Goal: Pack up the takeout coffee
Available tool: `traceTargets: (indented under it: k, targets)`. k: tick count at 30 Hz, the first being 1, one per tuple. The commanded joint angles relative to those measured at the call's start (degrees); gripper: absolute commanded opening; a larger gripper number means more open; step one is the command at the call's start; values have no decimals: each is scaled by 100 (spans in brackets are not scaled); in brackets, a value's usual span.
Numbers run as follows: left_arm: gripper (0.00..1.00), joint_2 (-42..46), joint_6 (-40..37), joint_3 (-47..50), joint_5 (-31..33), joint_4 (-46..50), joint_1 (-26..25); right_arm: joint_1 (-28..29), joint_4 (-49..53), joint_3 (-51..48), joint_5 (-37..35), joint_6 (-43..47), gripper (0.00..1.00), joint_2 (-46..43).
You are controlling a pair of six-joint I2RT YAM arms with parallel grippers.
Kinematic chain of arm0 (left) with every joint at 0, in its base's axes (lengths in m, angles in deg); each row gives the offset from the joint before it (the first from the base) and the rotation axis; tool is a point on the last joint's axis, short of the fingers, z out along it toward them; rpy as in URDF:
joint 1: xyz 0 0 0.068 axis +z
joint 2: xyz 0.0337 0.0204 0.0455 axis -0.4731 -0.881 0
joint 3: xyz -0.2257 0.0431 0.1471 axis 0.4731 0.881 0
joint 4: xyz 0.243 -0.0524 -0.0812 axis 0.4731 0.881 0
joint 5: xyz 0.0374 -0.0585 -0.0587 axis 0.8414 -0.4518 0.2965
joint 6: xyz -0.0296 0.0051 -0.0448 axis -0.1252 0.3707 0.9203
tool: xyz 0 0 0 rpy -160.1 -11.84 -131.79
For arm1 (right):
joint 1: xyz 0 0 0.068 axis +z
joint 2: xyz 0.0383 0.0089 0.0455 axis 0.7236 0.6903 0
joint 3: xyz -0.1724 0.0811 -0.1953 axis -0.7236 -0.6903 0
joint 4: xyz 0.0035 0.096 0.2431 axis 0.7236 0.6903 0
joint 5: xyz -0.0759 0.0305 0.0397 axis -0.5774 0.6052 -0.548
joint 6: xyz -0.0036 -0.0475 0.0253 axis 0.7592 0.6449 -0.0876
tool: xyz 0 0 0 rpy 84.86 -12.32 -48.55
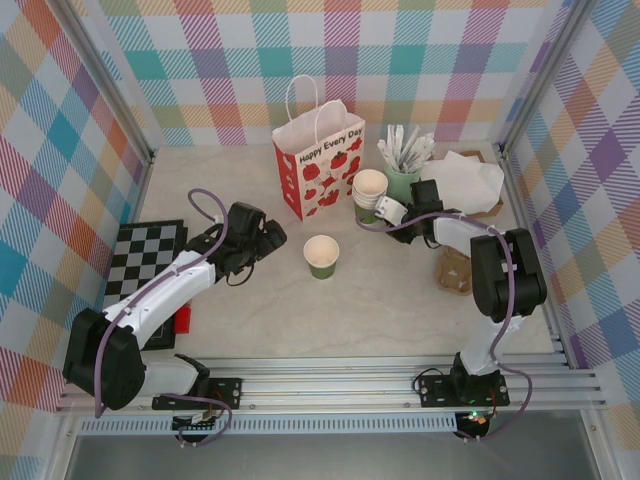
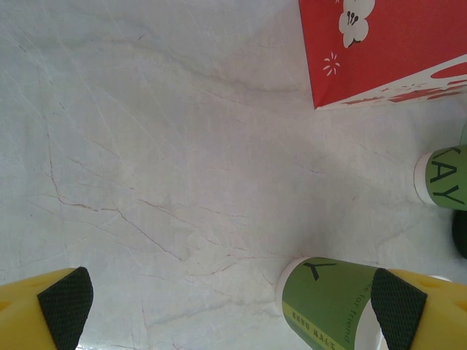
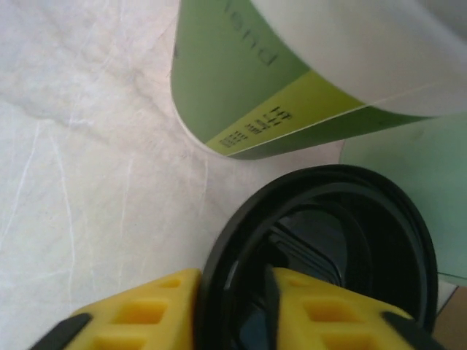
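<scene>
The black lid (image 3: 328,191) is about to be pinched by the right tool (image 3: 232,310) near the far edge of the desk (image 1: 250,330); the left tool (image 2: 233,299) is spread beside the lidless cup (image 1: 321,255) mid-desk. Capping is called for next.

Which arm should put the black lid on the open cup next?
Right. The right tool is closing on the black lid beside the stacked cups. The left tool is open and empty next to the open cup, so it could maybe just steady it.
</scene>
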Motion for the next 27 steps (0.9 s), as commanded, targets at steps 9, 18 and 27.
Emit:
traceTargets:
  k: [9,18,27]
  targets:
    - [100,45,-19,34,59,73,32,21,343,-144,623,-283,9,-628]
    - [100,687,-1721,167,-933,-1051,-30,-5,1681,130,1171,-1484,0,-1478]
    - [100,1237,-5438,338,-2082,-3360,-595,-28,4129,1646,2884,-5284,0,-2005]
